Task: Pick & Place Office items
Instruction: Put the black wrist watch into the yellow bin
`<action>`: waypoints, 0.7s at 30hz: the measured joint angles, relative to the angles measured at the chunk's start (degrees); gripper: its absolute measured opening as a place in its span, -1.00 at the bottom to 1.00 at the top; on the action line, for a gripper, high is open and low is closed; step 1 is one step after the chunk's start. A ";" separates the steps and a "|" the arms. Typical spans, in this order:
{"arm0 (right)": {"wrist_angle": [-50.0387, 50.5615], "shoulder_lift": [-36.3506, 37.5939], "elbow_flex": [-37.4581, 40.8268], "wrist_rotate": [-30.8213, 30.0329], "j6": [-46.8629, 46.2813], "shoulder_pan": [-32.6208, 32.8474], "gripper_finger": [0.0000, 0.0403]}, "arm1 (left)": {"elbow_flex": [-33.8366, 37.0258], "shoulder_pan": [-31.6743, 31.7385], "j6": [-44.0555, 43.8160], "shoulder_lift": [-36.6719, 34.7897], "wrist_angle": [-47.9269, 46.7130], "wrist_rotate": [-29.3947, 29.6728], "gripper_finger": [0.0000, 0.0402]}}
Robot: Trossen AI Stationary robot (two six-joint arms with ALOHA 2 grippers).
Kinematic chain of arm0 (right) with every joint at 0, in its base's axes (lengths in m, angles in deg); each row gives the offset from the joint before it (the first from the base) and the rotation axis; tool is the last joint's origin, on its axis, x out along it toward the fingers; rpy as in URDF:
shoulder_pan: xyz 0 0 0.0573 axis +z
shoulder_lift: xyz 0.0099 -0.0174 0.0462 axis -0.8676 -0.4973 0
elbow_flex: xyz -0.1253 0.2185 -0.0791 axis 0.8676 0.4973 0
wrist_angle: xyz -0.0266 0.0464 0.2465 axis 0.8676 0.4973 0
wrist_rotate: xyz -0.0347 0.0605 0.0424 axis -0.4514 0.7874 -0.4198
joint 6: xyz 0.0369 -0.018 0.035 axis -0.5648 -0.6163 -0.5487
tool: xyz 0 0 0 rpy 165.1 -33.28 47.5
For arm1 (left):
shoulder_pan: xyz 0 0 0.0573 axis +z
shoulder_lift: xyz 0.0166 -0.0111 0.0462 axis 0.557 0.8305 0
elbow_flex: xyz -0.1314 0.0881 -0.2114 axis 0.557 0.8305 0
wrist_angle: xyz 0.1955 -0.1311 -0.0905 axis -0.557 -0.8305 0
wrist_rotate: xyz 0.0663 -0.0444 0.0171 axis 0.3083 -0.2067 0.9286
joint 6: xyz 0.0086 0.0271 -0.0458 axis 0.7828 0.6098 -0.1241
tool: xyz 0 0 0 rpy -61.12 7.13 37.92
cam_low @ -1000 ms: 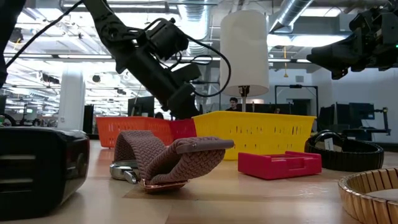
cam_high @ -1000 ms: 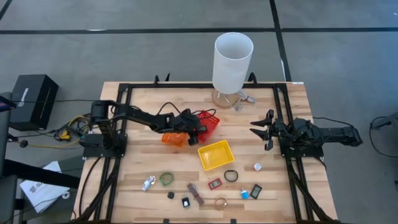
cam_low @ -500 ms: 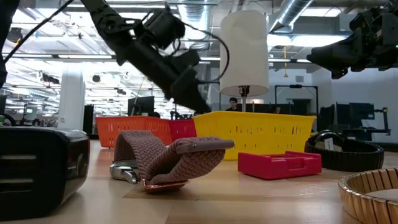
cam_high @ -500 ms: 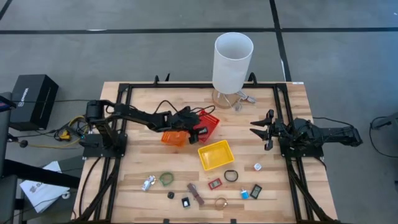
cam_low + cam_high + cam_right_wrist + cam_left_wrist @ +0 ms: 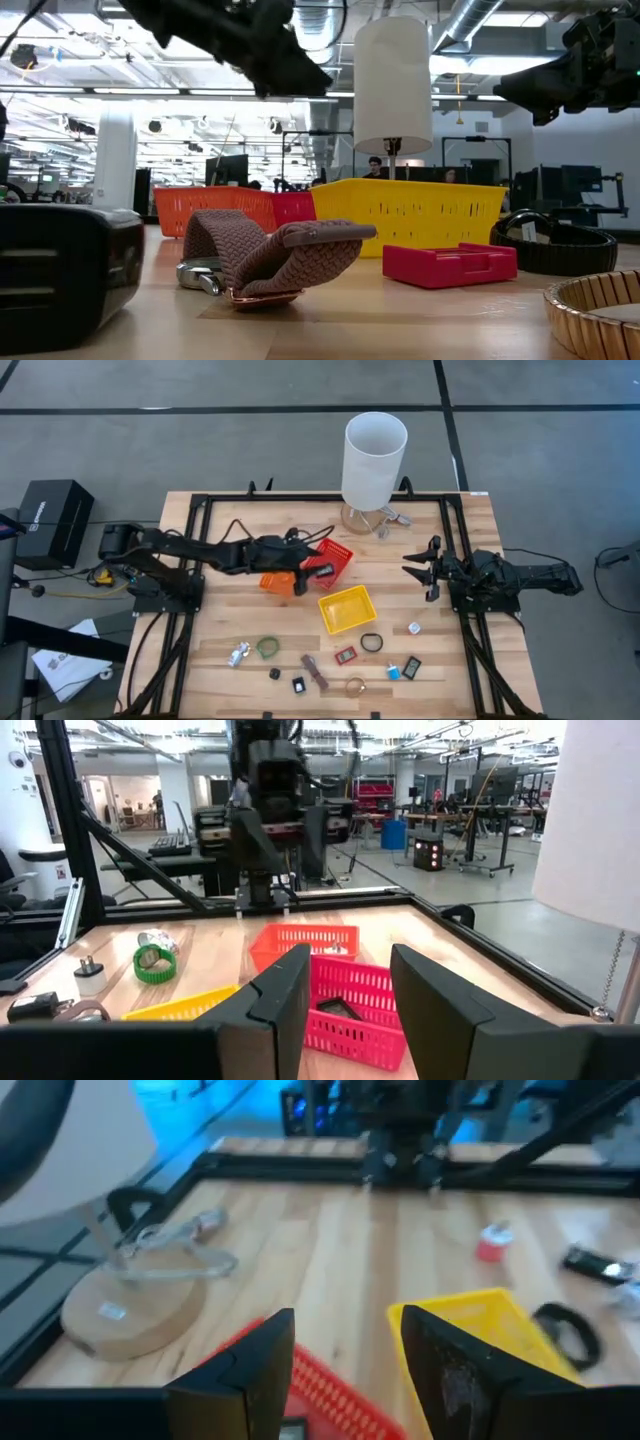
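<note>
The office items (image 5: 330,660) lie in a loose row along the near edge of the tabletop (image 5: 230,530). From above, my left gripper (image 5: 318,557) hangs over the red basket (image 5: 335,560), beside the orange basket (image 5: 280,582); the yellow basket (image 5: 347,608) looks empty. From the low view, a brown strip (image 5: 270,255) lies in front. My left wrist shows my fingers apart, holding nothing. My right wrist shows a small dark thing (image 5: 335,1008) in the red basket; my right gripper (image 5: 418,568) is apart too.
</note>
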 joint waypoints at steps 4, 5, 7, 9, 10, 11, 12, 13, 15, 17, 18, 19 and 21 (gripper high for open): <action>-0.33 0.00 0.01 -0.08 -6.32 0.01 -0.34 | 3.03 -2.99 -0.02 -4.10 0.06 -0.02 -0.14; -1.64 -0.04 0.02 -0.09 -7.37 -0.11 -0.34 | 3.97 -3.72 -0.04 -5.09 -0.18 -0.02 -0.15; -3.99 -0.10 0.02 -0.11 -8.13 -0.15 -0.34 | 5.60 -5.29 -1.35 -6.73 -0.23 -0.02 -0.16; -5.33 0.00 0.00 -0.13 -7.83 -0.13 -0.34 | 7.27 -6.49 -3.18 -8.25 -0.10 -0.02 -0.17; -6.37 0.00 0.02 -0.37 -6.36 -0.27 -0.34 | 8.09 -7.18 -4.10 -8.90 -0.30 0.00 -0.17; -7.44 0.00 0.01 -0.85 -4.36 -0.49 -0.34 | 8.68 -7.74 -4.40 -9.40 -0.21 -0.01 -0.18; -9.05 0.00 0.02 -1.63 -2.02 -0.70 -0.34 | 9.46 -8.27 -4.57 -10.12 -0.21 -0.01 -0.18; -10.79 -0.01 0.02 -2.87 0.10 -0.93 -0.34 | 10.11 -8.79 -4.58 -10.77 -0.22 0.00 -0.19; -12.29 -0.02 0.02 -5.44 1.38 -1.35 -0.34 | 11.14 -9.50 -4.57 -11.79 0.03 0.00 -0.19; -13.16 -0.02 0.02 -6.03 1.49 -1.66 -0.34 | 11.90 -9.84 -4.57 -12.75 -0.05 0.00 -0.20; -13.33 -0.02 0.02 -6.05 2.16 -1.90 -0.34 | 12.16 -9.97 -4.57 -13.26 -0.06 0.01 -0.20; -13.85 -0.02 0.02 -6.03 2.51 -2.12 -0.34 | 12.20 -9.97 -4.57 -13.64 0.04 0.11 -0.20; -15.59 -0.02 0.02 -6.01 1.98 -2.16 -0.34 | 12.27 -9.97 -4.57 -14.37 0.08 0.20 -0.20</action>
